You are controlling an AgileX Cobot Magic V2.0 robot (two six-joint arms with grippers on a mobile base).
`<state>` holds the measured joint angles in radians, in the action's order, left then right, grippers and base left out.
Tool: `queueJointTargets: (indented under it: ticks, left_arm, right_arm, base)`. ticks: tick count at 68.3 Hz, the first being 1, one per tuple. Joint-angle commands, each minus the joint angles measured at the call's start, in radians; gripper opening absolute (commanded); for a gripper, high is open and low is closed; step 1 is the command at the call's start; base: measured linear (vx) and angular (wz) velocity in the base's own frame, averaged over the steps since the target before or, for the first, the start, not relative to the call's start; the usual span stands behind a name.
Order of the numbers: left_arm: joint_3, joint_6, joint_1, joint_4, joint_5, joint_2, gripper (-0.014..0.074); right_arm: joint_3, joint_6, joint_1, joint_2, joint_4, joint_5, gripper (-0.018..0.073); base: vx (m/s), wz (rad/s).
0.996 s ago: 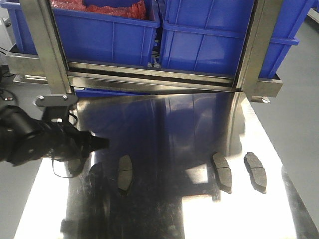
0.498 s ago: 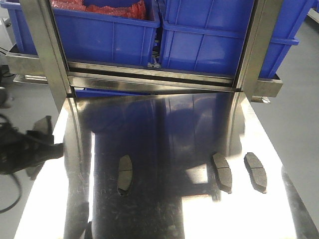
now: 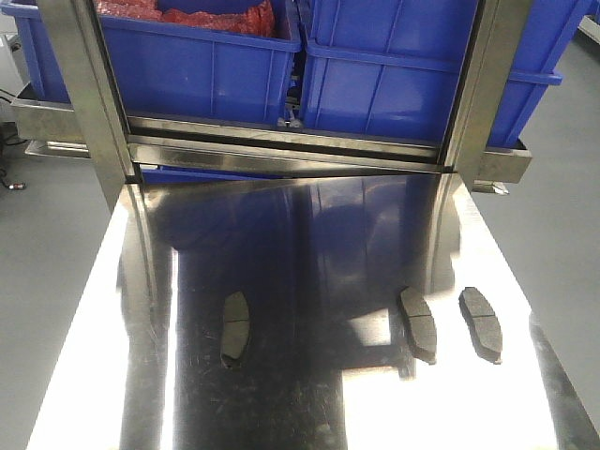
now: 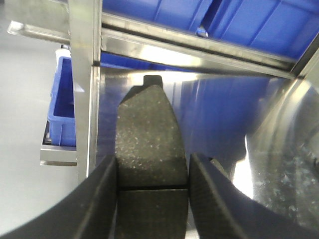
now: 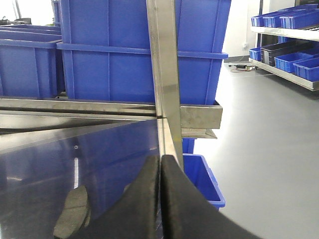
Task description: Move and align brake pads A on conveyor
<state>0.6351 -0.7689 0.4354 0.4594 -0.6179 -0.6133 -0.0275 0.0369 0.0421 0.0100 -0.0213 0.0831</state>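
The left tool (image 4: 152,172) is clamped on a small, dark grey, curved oblong brake pad (image 4: 148,129). Its two black fingers (image 4: 99,199) press the pad's long edges, so the speckled friction face looks up at the wrist camera and the straight centre groove runs across between them. Gripped at the middle like this, the pad should ride level, presumably toward the conveyor, which no view shows. A small black tab of backing plate (image 4: 152,79) pokes out at the pad's 12 o'clock end. The held pad hangs at the edge of the shiny stainless steel surface (image 3: 309,244), outside the front view. Three matching pads lie flat on that surface: a lone pad (image 3: 234,328) at about 7 o'clock, then an inner pad (image 3: 417,323) and an outer pad (image 3: 481,323) side by side but apart at about 4 o'clock. All three point lengthwise toward the big blue plastic bins (image 3: 394,84) at 12 o'clock. The right tool (image 5: 160,172) has its fingers pressed together on nothing, beside the surface's 3 o'clock edge.
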Motion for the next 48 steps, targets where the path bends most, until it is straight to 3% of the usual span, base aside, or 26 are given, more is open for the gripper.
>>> queueJointTargets:
  ticks: [1,48]
  left_arm:
    - [0.029,-0.001,0.005,0.021,0.053,0.019,0.0178]
    - [0.029,-0.001,0.005,0.021,0.052,0.021,0.0178]
  right_arm:
    - [-0.021,-0.004,0.007,0.016,0.003,-0.074,-0.001]
    - [-0.021,-0.004,0.007,0.016,0.003,-0.074,-0.001]
  base:
    - [0.0,0.0]
    - [0.0,0.0]
